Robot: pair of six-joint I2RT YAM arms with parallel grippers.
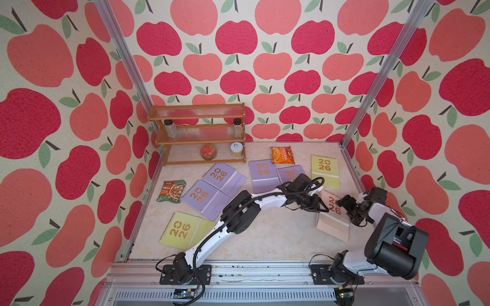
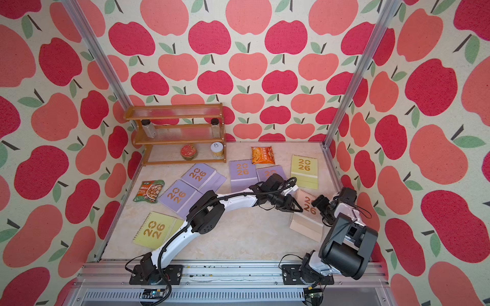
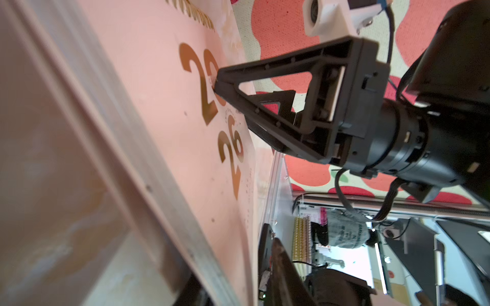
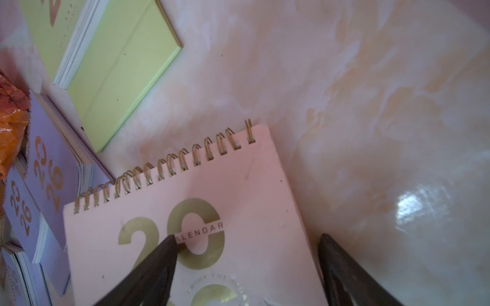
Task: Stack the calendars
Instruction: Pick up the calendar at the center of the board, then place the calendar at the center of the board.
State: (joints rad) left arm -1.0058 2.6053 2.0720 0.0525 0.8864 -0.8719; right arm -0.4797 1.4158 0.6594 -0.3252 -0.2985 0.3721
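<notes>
Marbled beige tabletop [image 1: 265, 238], apple-print walls [image 1: 270, 66], wooden rack [image 1: 197, 127] at the wall. Peach calendar [image 1: 332, 222] sits well right of the rack, nearer the arm bases. Left gripper [image 1: 322, 208] is pinched on its edge. Right gripper [image 4: 246, 237] has jaws apart, straddling the opposite edge. Other calendars [image 1: 220, 173] are scattered in front of the rack.

A three-tier wooden rack [image 1: 196, 107] holds two clear black-lidded jars [image 1: 170, 128], a round red tin [image 1: 208, 151] and a pale can [image 1: 236, 149]. An orange snack packet [image 1: 282, 155] and a green snack packet [image 1: 171, 191] lie on the marbled tabletop [image 1: 265, 238].
</notes>
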